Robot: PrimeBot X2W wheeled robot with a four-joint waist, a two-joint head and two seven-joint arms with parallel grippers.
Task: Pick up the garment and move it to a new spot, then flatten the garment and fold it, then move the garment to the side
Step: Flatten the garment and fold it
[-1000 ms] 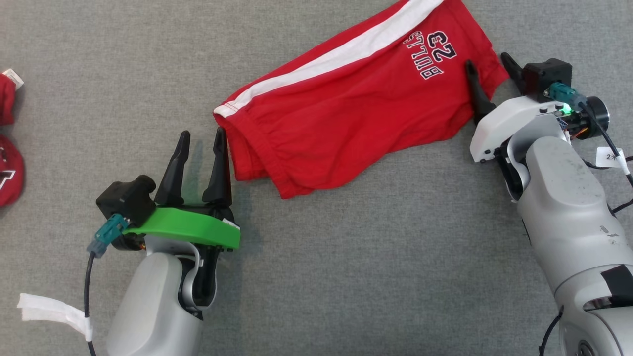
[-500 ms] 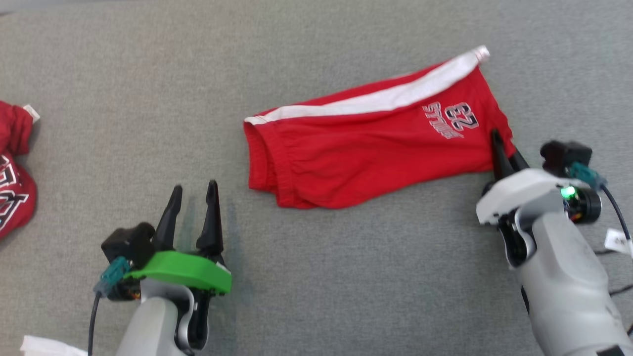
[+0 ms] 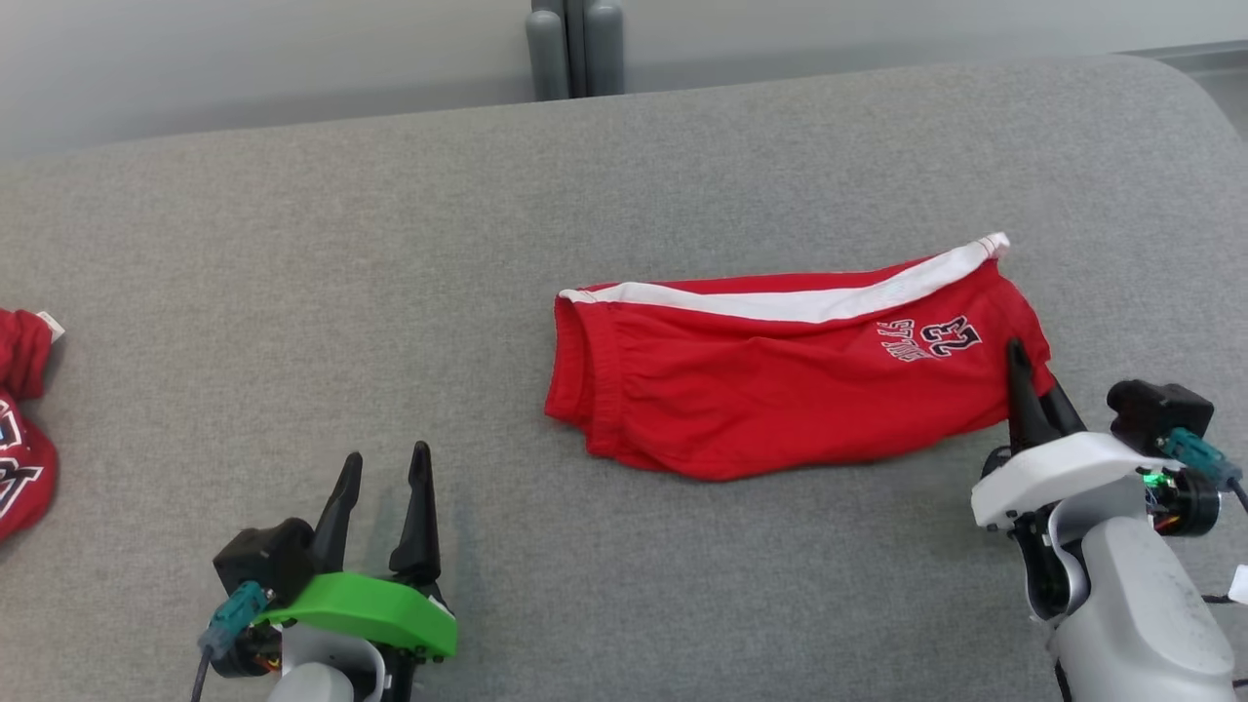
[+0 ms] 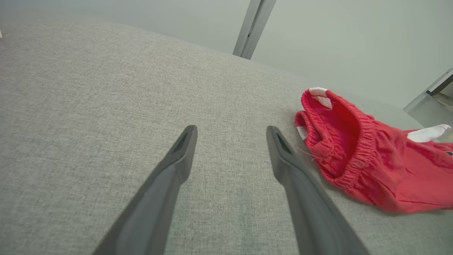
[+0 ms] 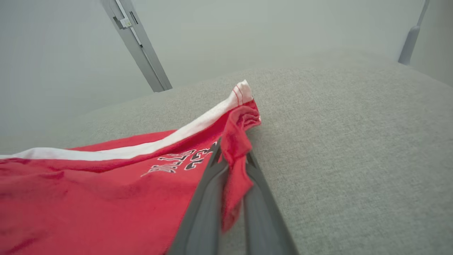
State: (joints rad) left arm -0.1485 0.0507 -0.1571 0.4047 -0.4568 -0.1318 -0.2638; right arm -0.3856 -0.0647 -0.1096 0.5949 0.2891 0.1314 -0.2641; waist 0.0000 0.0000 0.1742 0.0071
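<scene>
Red shorts (image 3: 780,400), hem corner (image 5: 244,118) clenched in the right gripper's (image 3: 1035,369) jaws, lie with waistband (image 4: 354,156) seemingly just outside the left gripper's (image 3: 387,451) spread jaws.

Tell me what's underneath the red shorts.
The red shorts lie on the grey table top, which shows all round them. The right pincer is shut on their hem corner. Whatever is beneath the cloth is covered.
</scene>
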